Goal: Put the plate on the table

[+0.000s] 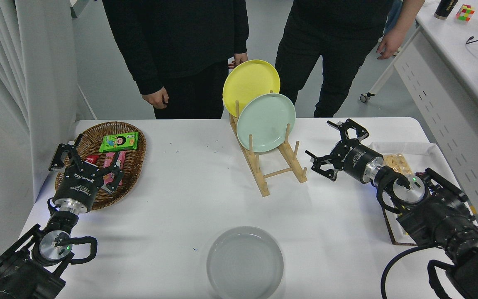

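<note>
The light grey plate (245,262) lies flat on the white table (181,199) near its front edge, in the middle. My right gripper (333,146) is open and empty, right of the wooden rack, far from the plate and pointing left toward the rack. My left gripper (82,160) is open and parked at the lower left over the wicker basket's edge.
A wooden plate rack (274,166) holds a yellow plate (250,85) and a mint-green plate (266,122). A wicker basket (135,166) with snack packets sits at the left. A white tray (423,151) with snacks lies at the right. Two people stand at the far side.
</note>
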`<state>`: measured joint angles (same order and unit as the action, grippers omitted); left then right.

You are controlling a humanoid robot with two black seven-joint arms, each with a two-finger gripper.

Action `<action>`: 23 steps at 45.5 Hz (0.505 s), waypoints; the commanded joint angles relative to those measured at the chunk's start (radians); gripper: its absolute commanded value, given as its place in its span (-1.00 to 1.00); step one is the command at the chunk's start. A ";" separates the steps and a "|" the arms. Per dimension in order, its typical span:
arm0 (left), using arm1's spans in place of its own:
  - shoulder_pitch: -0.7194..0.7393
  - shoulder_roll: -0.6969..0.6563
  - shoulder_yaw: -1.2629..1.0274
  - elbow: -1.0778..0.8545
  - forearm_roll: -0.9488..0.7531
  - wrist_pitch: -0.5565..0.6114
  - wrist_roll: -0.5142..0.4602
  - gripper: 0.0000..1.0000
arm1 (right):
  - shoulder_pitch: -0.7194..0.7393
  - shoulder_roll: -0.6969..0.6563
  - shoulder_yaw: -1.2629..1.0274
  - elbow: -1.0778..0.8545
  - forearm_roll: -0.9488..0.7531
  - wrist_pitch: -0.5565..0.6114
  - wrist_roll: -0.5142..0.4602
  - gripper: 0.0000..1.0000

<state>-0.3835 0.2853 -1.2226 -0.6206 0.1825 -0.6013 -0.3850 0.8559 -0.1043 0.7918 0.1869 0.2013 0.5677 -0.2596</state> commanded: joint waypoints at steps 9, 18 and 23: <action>0.000 0.000 0.000 -0.001 0.000 0.000 0.000 0.96 | -0.011 -0.023 -0.106 -0.027 0.000 -0.006 0.000 0.98; 0.000 0.000 0.000 0.001 0.000 0.000 0.000 0.96 | -0.029 -0.023 -0.126 -0.038 0.000 -0.008 0.000 0.98; 0.000 0.000 0.000 -0.001 0.000 0.000 0.000 0.96 | -0.038 -0.025 -0.126 -0.038 0.000 -0.009 0.000 0.98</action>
<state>-0.3835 0.2853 -1.2226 -0.6201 0.1825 -0.6013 -0.3850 0.8355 -0.1253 0.6869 0.1574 0.2010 0.5608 -0.2592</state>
